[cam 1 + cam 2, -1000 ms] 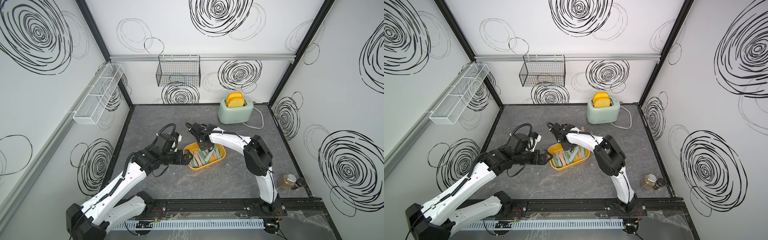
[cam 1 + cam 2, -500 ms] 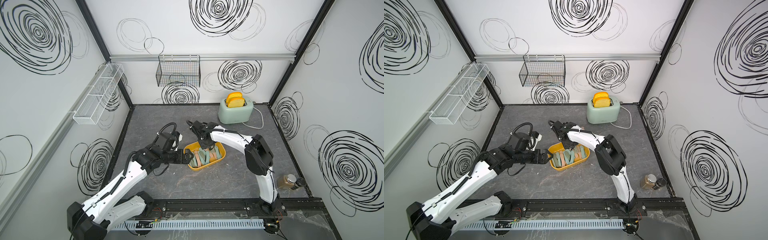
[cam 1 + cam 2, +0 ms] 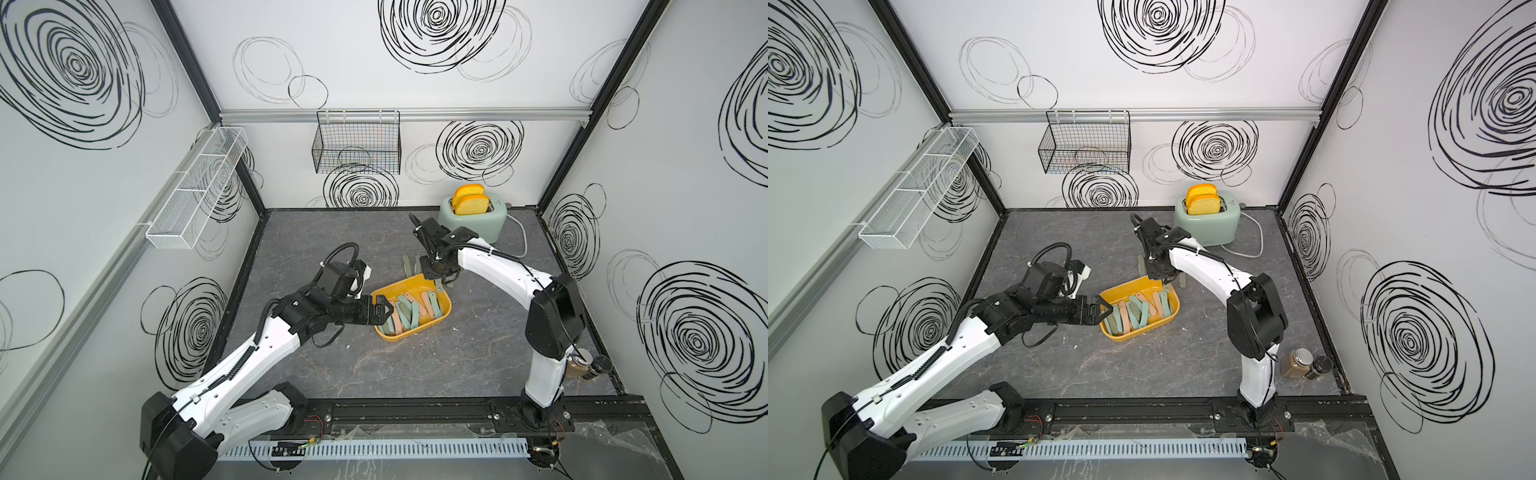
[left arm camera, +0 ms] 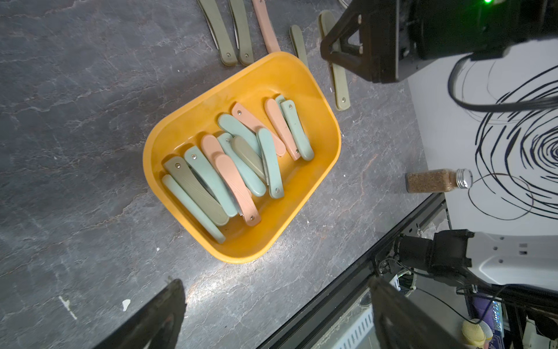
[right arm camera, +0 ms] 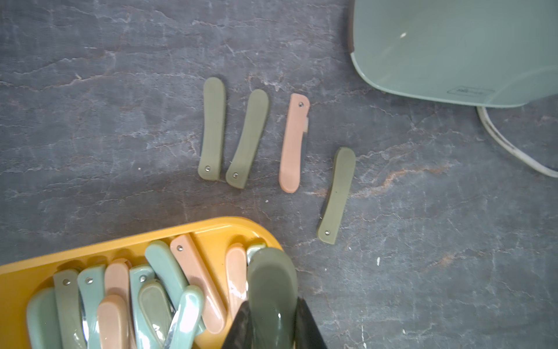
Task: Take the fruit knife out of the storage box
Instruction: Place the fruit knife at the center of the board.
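Right wrist, glossy curved olive knife (image 5: 271, 290), claw-gripped

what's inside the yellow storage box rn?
The storage box holds a loose pile of folded fruit knives with teal, pink and olive handles, overlapping. The lowest ones and much of the floor are covered.

Bright, even light; glare on the dark grey marbled worktop (image 4: 211, 290); the olive-green folding knife (image 5: 271, 290) appears blurred.
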Controlling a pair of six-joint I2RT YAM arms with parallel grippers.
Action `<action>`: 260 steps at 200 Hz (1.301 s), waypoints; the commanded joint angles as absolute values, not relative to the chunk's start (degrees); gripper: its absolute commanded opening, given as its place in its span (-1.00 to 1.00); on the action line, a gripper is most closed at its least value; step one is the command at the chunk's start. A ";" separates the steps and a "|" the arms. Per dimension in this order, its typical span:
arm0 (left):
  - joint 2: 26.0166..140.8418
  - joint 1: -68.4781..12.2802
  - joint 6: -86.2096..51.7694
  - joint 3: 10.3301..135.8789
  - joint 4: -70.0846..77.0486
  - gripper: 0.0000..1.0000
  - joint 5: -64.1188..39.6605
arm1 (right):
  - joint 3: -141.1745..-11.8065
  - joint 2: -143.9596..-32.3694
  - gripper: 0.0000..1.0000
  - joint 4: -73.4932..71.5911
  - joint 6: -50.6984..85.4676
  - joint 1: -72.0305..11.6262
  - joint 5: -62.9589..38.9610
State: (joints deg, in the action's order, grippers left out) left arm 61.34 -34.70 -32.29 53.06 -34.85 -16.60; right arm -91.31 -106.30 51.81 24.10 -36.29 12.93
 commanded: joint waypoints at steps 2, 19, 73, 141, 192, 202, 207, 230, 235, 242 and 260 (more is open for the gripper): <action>63.27 -36.22 -33.22 55.42 -30.58 0.96 -16.88 | -87.71 -102.85 -0.53 50.77 23.79 -32.71 11.66; 64.97 -37.29 -33.39 56.23 -29.67 0.96 -16.78 | -84.46 -101.65 -0.52 49.16 22.92 -29.74 11.01; 70.07 -38.39 -32.89 58.46 -27.26 0.96 -17.84 | -80.52 -104.94 -0.52 44.84 21.36 -22.12 7.06; 74.29 -38.15 -30.16 62.40 -29.26 0.96 -18.46 | -84.99 -114.03 -0.53 43.46 19.80 -19.04 5.55; 74.18 -37.83 -29.88 62.05 -29.62 0.96 -18.63 | -86.32 -115.32 -0.28 43.60 19.08 -17.83 5.12; 74.01 -37.88 -29.88 62.01 -29.72 0.96 -18.55 | -86.53 -114.66 -0.24 43.73 19.06 -17.82 5.09; 73.96 -37.88 -29.92 61.97 -29.71 0.96 -18.55 | -86.79 -114.27 -0.23 43.96 18.99 -17.81 5.10; 73.38 -37.64 -29.54 62.31 -30.39 0.96 -18.30 | -88.23 -112.02 -0.22 45.73 19.22 -18.17 4.86; 73.16 -37.49 -29.45 62.40 -30.70 0.96 -18.06 | -88.54 -111.25 -0.22 46.00 19.32 -18.38 4.75; 72.63 -37.16 -29.37 62.24 -30.89 0.96 -17.93 | -88.71 -110.05 -0.22 46.46 19.60 -18.80 4.59; 70.87 -36.19 -29.44 61.00 -30.85 0.96 -17.91 | -88.47 -106.97 -0.22 47.25 20.28 -20.64 4.65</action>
